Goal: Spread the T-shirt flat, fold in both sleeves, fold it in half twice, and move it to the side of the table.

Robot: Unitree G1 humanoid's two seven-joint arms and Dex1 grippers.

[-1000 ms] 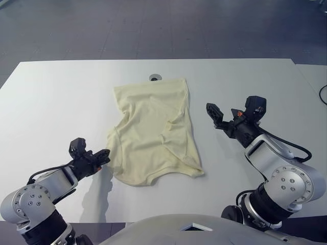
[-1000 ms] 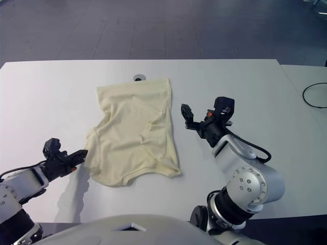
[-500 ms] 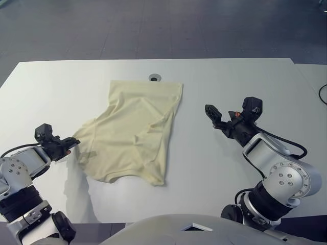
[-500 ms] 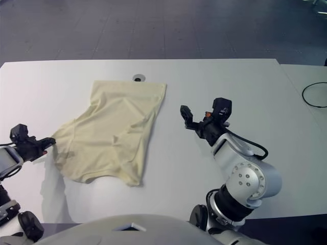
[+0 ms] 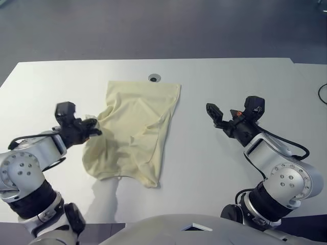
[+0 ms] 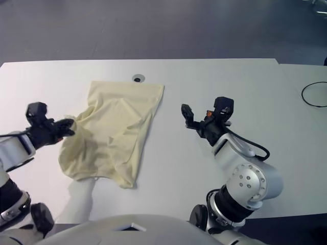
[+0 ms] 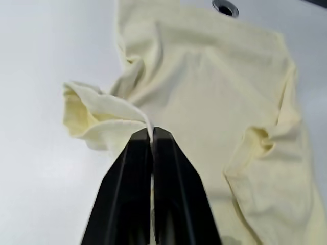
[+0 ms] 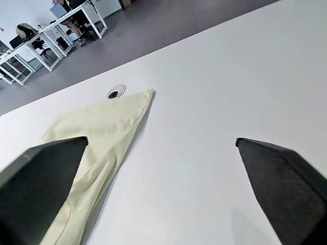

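A pale yellow T-shirt [image 5: 138, 127] lies crumpled on the white table [image 5: 204, 81], its far edge straight, its near part bunched. My left gripper [image 5: 93, 127] is shut on a raised fold of the T-shirt [image 7: 204, 92] at its left side; the black fingers [image 7: 127, 194] pinch the cloth edge. My right gripper [image 5: 231, 113] hovers open to the right of the shirt, apart from it, nothing between its fingers [image 8: 41, 184]. The T-shirt [image 8: 97, 138] lies to the left of it in the right wrist view.
A round cable port [image 5: 154, 77] sits in the table just beyond the shirt's far edge. A black cable [image 6: 312, 94] lies at the table's right edge. Bare table surface stretches to the right and far left.
My left gripper, holding the shirt's left side, has come back rightward and farther from me, bunching the cloth inward. The right arm has barely moved.
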